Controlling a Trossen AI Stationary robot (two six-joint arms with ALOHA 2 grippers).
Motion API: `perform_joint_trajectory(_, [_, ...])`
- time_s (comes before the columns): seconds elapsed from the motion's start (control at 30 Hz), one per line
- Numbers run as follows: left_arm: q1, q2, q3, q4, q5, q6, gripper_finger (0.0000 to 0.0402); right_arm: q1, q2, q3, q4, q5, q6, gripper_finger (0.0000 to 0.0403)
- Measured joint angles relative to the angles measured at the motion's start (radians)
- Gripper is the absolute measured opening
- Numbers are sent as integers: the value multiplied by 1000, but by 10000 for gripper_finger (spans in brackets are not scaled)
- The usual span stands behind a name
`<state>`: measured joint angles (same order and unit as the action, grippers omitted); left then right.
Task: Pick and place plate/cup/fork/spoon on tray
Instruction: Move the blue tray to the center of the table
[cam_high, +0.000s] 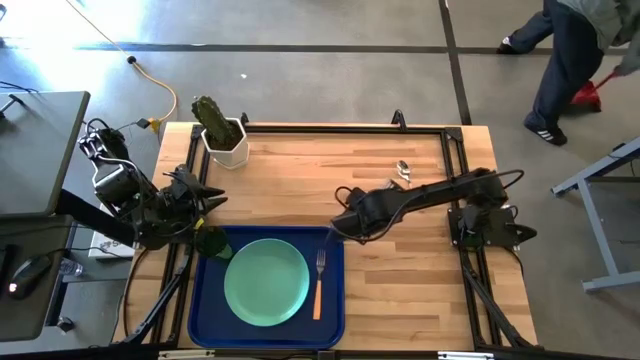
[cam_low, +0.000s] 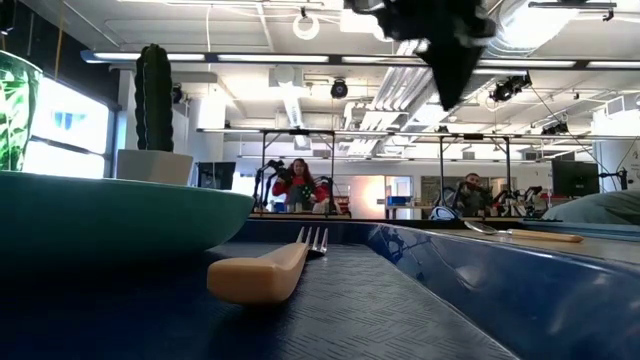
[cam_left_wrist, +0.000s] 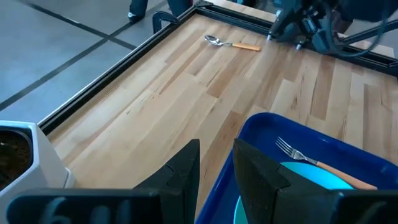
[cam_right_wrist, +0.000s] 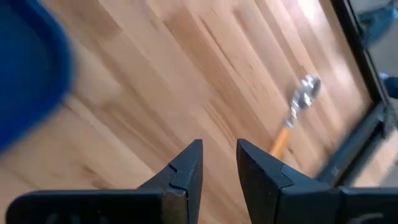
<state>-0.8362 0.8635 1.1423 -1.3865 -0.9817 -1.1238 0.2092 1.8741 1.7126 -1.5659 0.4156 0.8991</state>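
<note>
The blue tray (cam_high: 203, 318) lies at the table's near edge. On it are the mint-green plate (cam_high: 266, 280), the orange-handled fork (cam_high: 319, 282) to the plate's right, and the olive-green cup (cam_high: 211, 242), upright in the far left corner. The spoon (cam_high: 403, 172) lies on the bare wood toward the far right; it also shows in the right wrist view (cam_right_wrist: 297, 106). My left gripper (cam_high: 220, 201) is empty, fingers nearly together, just beyond the tray's far left corner. My right gripper (cam_high: 337, 226) is empty, fingers nearly together, above the tray's far right corner.
A white pot with a cactus (cam_high: 224, 138) stands at the table's far left. Bare wood lies between the tray and the spoon (cam_left_wrist: 231, 43). A person (cam_high: 570, 60) stands on the floor beyond the far right corner. People sit far back in the room (cam_low: 300, 185).
</note>
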Motion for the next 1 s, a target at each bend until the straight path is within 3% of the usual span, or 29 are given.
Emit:
perform_joint_trajectory(0.17, [0,0,0,0,-1,0,85,2,-119,-237,20,-67,129,90])
perform_joint_trajectory(0.5, [0,0,0,0,-3,0,85,16,-431,-552,314,-204,476,90])
perform_joint_trajectory(0.7, [0,0,0,0,0,1,85,28,-507,-627,472,-246,639,90])
perform_joint_trajectory(1.0, [0,0,0,0,1,2,85,51,-472,-638,675,-244,657,120])
